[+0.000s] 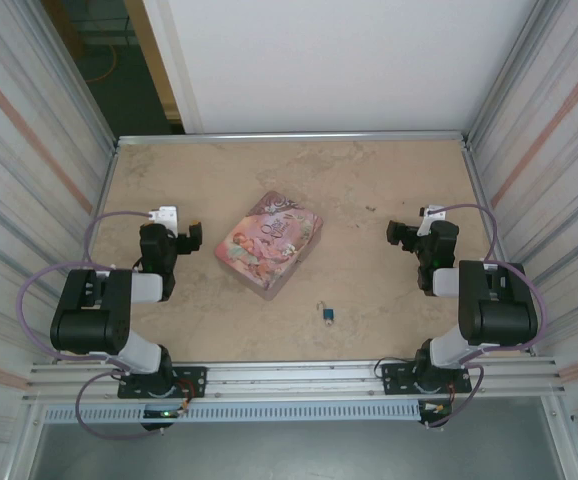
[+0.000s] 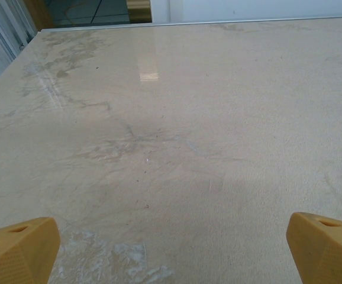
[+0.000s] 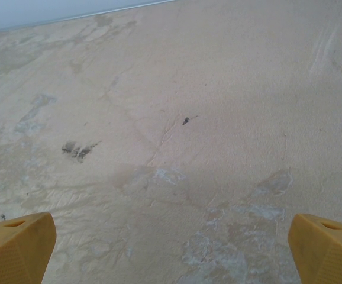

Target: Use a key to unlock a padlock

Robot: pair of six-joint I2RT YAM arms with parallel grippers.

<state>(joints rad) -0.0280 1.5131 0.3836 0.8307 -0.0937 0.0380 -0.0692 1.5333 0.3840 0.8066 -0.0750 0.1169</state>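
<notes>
1. Left gripper [image 1: 195, 236] hovers left of the pink tin [image 1: 269, 243]; its wrist view shows yellow fingertips [image 2: 18, 249] spread wide, holding nothing.
2. Overhead, the blue padlock [image 1: 327, 316] lies on the table [image 1: 369, 190], near the front edge, between the arms.
3. Right gripper [image 1: 402, 235] is likewise spread wide and empty.

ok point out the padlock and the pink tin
padlock [image 1: 328, 318], top external view, on its blue body
pink tin [image 1: 268, 241], top external view, middle of its illustrated lid
</notes>
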